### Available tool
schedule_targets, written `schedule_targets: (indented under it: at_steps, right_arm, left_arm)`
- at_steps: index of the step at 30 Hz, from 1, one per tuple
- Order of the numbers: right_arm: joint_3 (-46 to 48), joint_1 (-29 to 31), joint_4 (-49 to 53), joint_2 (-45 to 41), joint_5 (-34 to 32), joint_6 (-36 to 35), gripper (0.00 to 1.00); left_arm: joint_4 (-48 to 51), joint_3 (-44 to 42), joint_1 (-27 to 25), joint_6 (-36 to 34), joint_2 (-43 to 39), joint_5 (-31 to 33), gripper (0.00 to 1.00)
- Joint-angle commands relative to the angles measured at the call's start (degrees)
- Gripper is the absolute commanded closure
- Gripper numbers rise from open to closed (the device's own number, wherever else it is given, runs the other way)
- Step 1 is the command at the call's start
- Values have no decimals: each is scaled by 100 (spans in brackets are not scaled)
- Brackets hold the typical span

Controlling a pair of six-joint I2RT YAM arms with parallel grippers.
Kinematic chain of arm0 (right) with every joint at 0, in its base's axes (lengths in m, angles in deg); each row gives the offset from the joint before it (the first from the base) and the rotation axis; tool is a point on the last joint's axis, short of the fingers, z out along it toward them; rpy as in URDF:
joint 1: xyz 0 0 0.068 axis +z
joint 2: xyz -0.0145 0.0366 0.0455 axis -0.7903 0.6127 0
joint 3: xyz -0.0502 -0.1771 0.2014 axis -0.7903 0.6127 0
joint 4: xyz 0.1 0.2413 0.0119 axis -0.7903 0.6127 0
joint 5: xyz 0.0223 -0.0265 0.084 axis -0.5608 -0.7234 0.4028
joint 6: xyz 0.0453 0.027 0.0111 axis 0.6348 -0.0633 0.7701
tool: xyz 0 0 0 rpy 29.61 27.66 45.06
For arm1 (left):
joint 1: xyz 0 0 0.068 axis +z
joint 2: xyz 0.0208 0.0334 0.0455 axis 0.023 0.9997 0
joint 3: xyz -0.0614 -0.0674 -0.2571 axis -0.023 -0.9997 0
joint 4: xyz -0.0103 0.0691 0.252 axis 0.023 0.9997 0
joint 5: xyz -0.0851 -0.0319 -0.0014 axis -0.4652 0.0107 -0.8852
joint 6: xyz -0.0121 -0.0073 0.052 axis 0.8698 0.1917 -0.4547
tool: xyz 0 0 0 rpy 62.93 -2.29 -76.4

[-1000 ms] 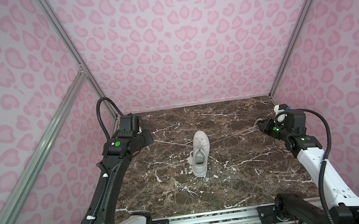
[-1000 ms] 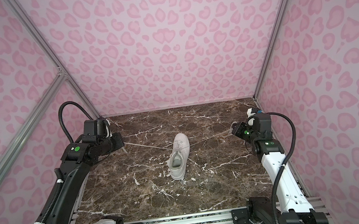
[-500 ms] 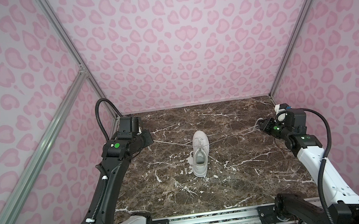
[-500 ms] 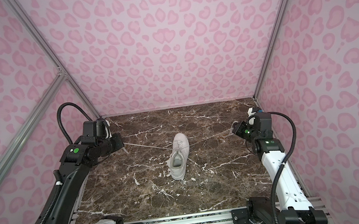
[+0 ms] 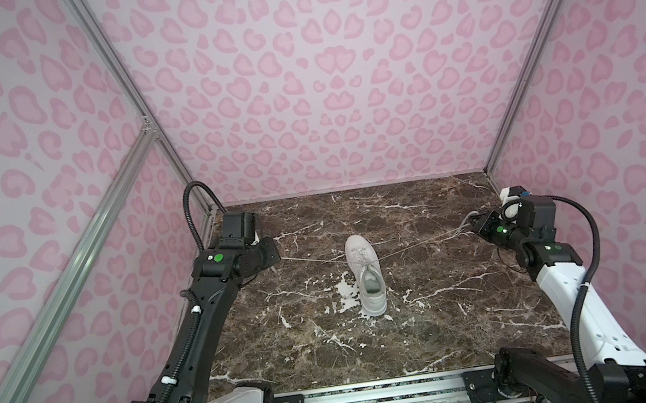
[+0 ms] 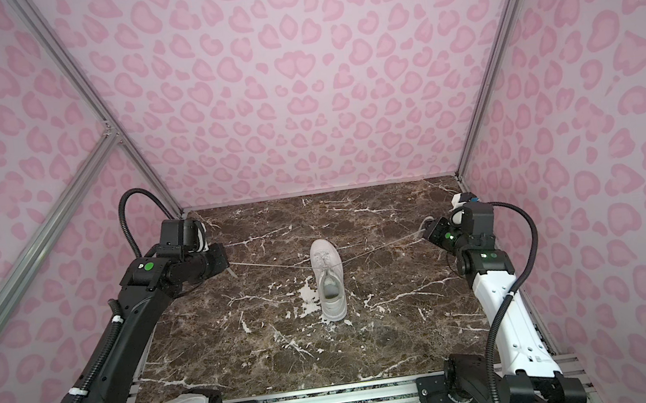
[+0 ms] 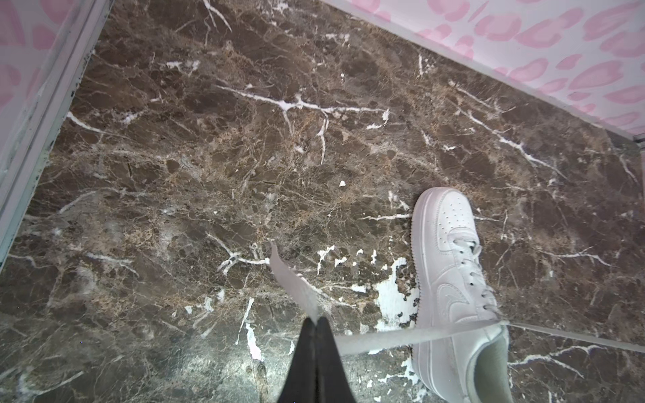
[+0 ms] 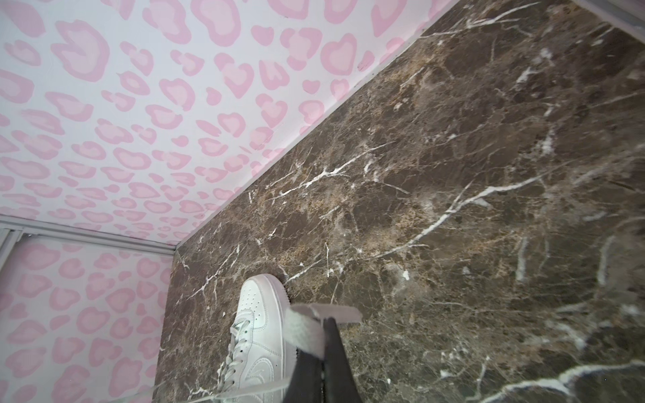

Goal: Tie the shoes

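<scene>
The shoe, a white low-top sneaker (image 5: pixel 367 276) (image 6: pixel 329 281), stands mid-table with its toe toward the back wall. Its two laces cross over the tongue and run out taut to either side, the left lace (image 5: pixel 311 259) and the right lace (image 5: pixel 422 241). My left gripper (image 5: pixel 275 263) (image 7: pixel 317 322) is far left of the shoe, shut on the left lace (image 7: pixel 401 336), whose free end pokes out past the tips. My right gripper (image 5: pixel 472 221) (image 8: pixel 326 322) is far right, shut on the right lace (image 8: pixel 307 331), which folds over one finger. The shoe also shows in both wrist views (image 7: pixel 453 279) (image 8: pixel 260 321).
The brown marble tabletop (image 5: pixel 372 343) is boxed in by pink-patterned walls (image 5: pixel 332 84) on three sides. Aluminium posts (image 5: pixel 163 146) stand at the back corners. A metal rail (image 5: pixel 379 396) with both arm bases runs along the front edge.
My left gripper has come down slightly with its lace. The right gripper has hardly moved, but the shoe has turned, its heel swinging to the right.
</scene>
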Motion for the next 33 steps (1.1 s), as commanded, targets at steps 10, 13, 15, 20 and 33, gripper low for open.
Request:
schedule_targets:
  at_steps: [10, 13, 15, 20, 33]
  right_arm:
    - [792, -373, -260, -114, -204, -170, 100]
    - [923, -432, -277, -116, -236, -194, 100]
    - [1016, -461, -281, -121, -262, -185, 100]
    - [1241, -518, -313, -193, -366, -185, 100]
    - [1490, -687, -361, -81, -254, -210, 100]
  left_arm:
    - [-282, -702, 387, -8, 231, -33, 96]
    - [-247, -665, 466, -49, 438, -177, 96]
    - [-250, -644, 466, -62, 543, -198, 96]
    - [-258, -665, 470, -112, 625, -74, 96]
    - [-795, -1197, 699, -25, 821, -353, 96]
